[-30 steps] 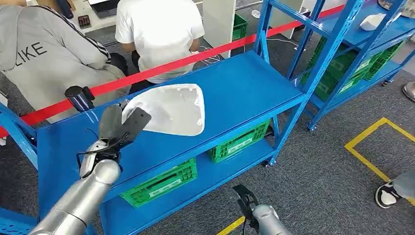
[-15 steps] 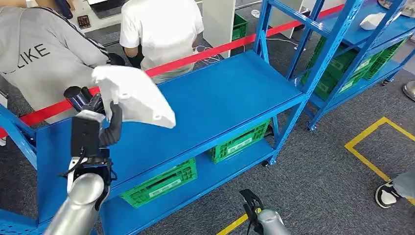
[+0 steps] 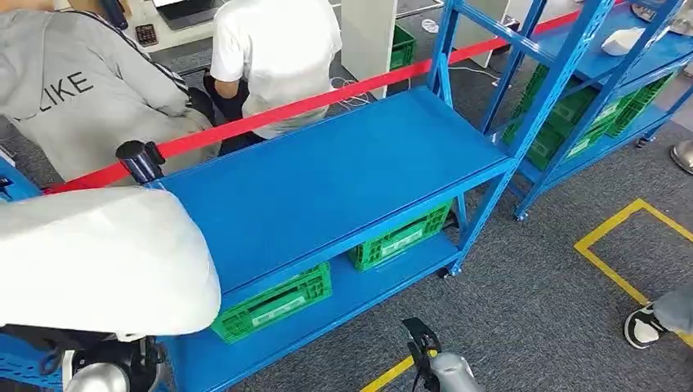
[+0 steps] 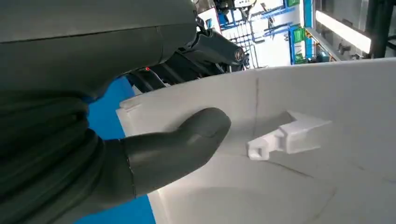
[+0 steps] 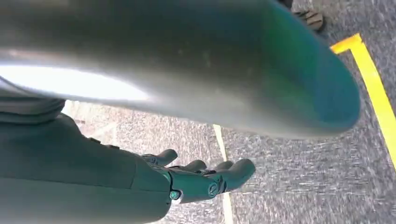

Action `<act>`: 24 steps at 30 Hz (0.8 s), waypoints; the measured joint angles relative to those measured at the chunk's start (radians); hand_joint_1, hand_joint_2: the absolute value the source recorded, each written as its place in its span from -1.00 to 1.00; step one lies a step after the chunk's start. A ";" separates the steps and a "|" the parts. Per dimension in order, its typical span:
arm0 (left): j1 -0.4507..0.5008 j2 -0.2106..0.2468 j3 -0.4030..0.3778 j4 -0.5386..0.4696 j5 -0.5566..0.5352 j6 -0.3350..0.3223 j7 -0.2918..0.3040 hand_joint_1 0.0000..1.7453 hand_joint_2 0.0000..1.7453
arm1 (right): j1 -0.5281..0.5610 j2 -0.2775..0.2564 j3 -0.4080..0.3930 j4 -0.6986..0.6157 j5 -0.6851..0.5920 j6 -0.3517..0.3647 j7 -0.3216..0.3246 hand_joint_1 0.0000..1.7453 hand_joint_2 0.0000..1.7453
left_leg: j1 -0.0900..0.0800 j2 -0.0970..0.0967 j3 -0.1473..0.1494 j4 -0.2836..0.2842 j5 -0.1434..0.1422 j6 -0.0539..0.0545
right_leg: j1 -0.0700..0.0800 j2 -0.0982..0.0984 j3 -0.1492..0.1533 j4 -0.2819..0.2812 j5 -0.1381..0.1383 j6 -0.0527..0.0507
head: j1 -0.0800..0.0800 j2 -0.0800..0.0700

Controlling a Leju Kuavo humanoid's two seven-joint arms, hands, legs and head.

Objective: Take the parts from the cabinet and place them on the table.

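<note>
A large white moulded part (image 3: 98, 257) hangs close under my head camera at the lower left, lifted off the blue cabinet shelf (image 3: 343, 163). My left hand (image 4: 116, 158) holds it, the grey thumb (image 4: 187, 137) pressing on its inner face beside a small white clip (image 4: 285, 137). In the head view the part hides that hand. My right hand (image 5: 201, 179) hangs low over the grey floor, fingers apart and holding nothing; its dark tip (image 3: 418, 339) appears at the bottom of the head view. Another white part (image 3: 623, 37) lies on the far right rack.
Green crates (image 3: 274, 306) (image 3: 400, 237) sit on the cabinet's lower shelf. Red tape (image 3: 327, 98) runs behind it, with two people beyond. A second blue rack (image 3: 572, 73) stands at right. Yellow floor lines (image 3: 621, 269) and a person's shoe (image 3: 646, 327) lie on the grey carpet.
My left hand has lifted the white part off the shelf and swung it left and up toward the camera. The right hand has hardly moved.
</note>
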 joint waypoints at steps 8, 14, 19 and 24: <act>0.019 0.005 0.004 -0.053 -0.021 -0.001 0.006 1.00 1.00 | -0.012 0.003 -0.002 -0.001 0.002 -0.001 0.000 -1.00 -1.00 | 0.008 -0.006 -0.072 0.079 0.003 -0.046 | -0.014 0.010 0.143 -0.198 0.069 -0.010 | 0.003 0.000; 0.032 0.009 0.018 -0.063 -0.027 -0.007 0.019 1.00 1.00 | -0.008 0.005 -0.007 -0.001 -0.002 -0.004 0.000 -1.00 -1.00 | 0.018 -0.005 -0.133 0.241 -0.146 -0.075 | -0.007 0.004 0.090 -0.190 0.115 -0.053 | -0.008 0.000; 0.041 0.011 0.023 -0.066 -0.033 -0.011 0.018 1.00 1.00 | -0.008 0.005 -0.008 -0.001 -0.002 -0.004 0.000 -1.00 -1.00 | 0.009 -0.006 -0.044 0.262 -0.137 -0.050 | 0.009 0.002 0.039 -0.190 0.156 -0.056 | -0.010 0.000; 0.036 0.006 0.030 -0.084 -0.042 -0.020 0.013 1.00 1.00 | -0.009 0.013 -0.010 -0.001 -0.011 -0.005 0.000 -1.00 -1.00 | -0.018 -0.006 0.088 0.047 -0.129 -0.013 | -0.003 0.002 0.035 -0.212 0.199 -0.031 | -0.010 0.000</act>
